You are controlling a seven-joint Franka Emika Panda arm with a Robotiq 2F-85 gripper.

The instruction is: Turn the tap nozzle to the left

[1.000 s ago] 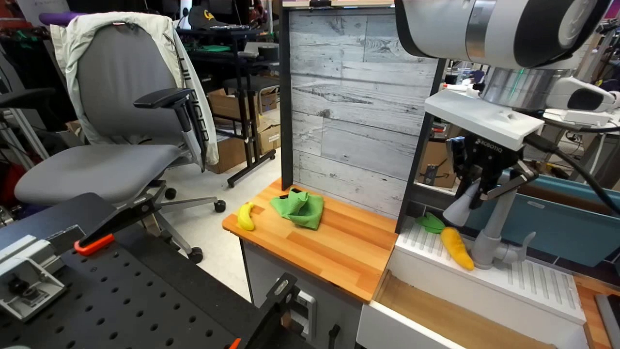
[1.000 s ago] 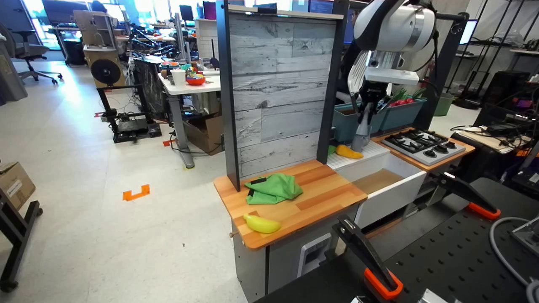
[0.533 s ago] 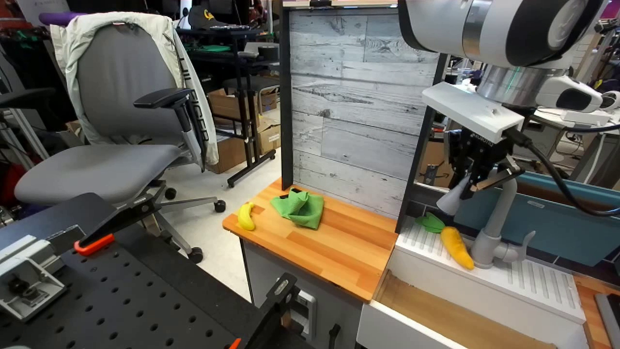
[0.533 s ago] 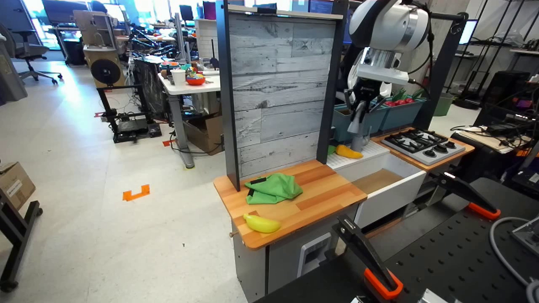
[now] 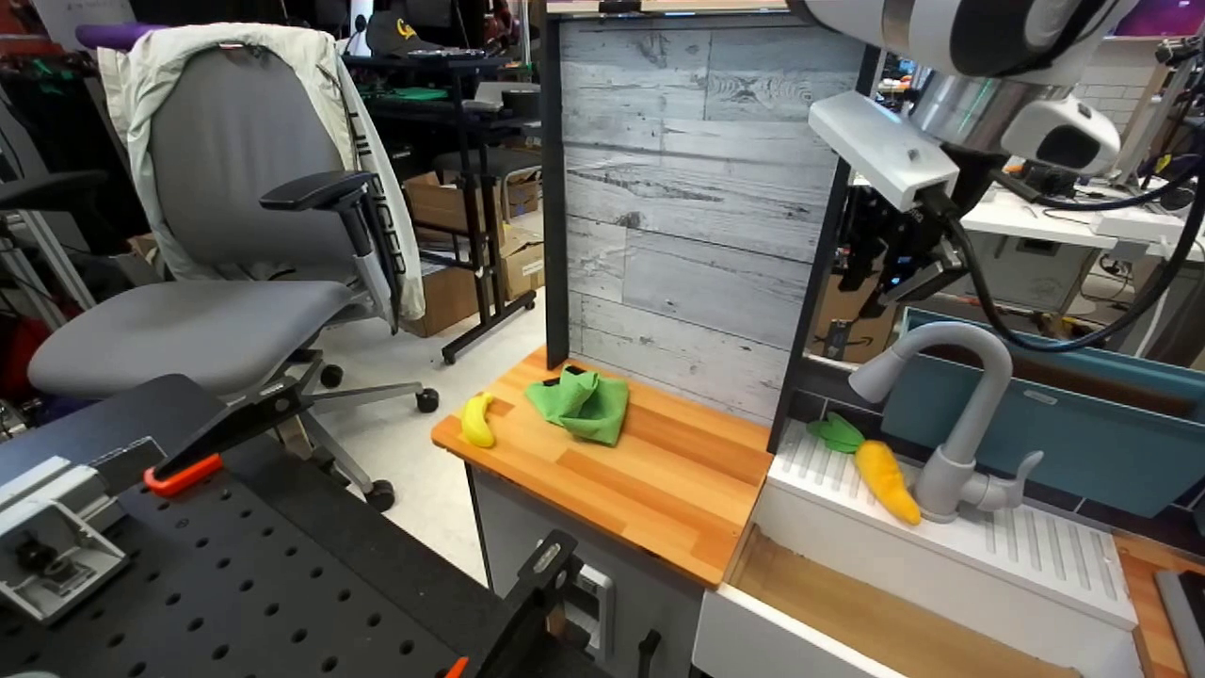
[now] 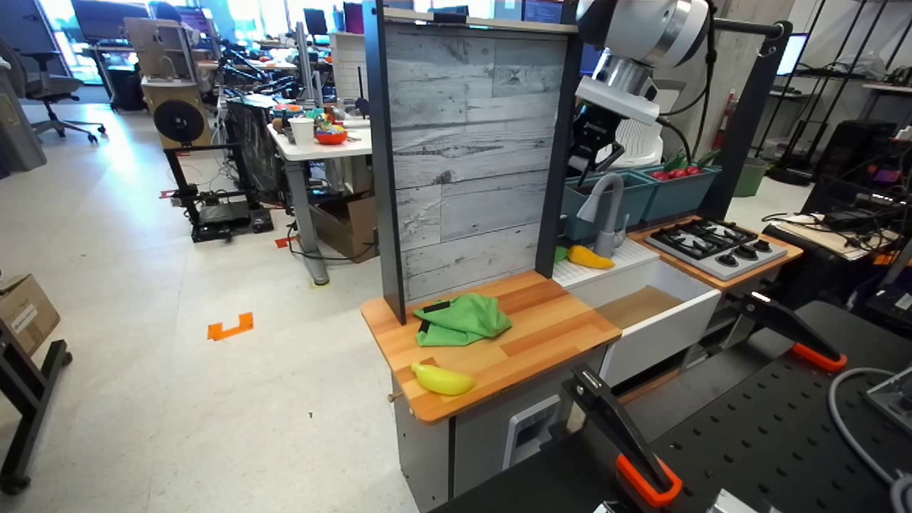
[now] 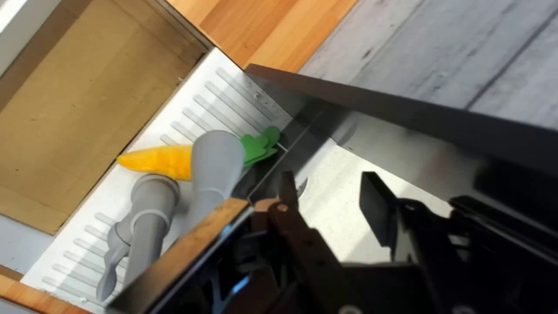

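Note:
The tap nozzle, a light grey hooked spout, arches over the white sink ledge in both exterior views (image 5: 987,400) (image 6: 613,206). Its end points down to the left, above the orange carrot toy. In the wrist view the nozzle end (image 7: 218,159) is left of the fingers and partly hides the carrot. My gripper is open and empty, up and left of the nozzle end and apart from it in both exterior views (image 5: 864,294) (image 6: 578,169). In the wrist view only pale floor shows between its fingertips (image 7: 328,185).
The carrot toy (image 5: 887,482) lies against the tap base. The tap handle (image 5: 1017,480) sticks out right. Teal planters (image 5: 1064,443) stand behind the tap. A dark post (image 5: 821,282) edges the wood panel beside the gripper. A green cloth (image 5: 584,410) and yellow banana (image 5: 477,421) lie on the counter.
Earlier my gripper's fingers were at the nozzle end. The nozzle end has swung a little left in both exterior views. The gripper has risen off it, moved left and tilted.

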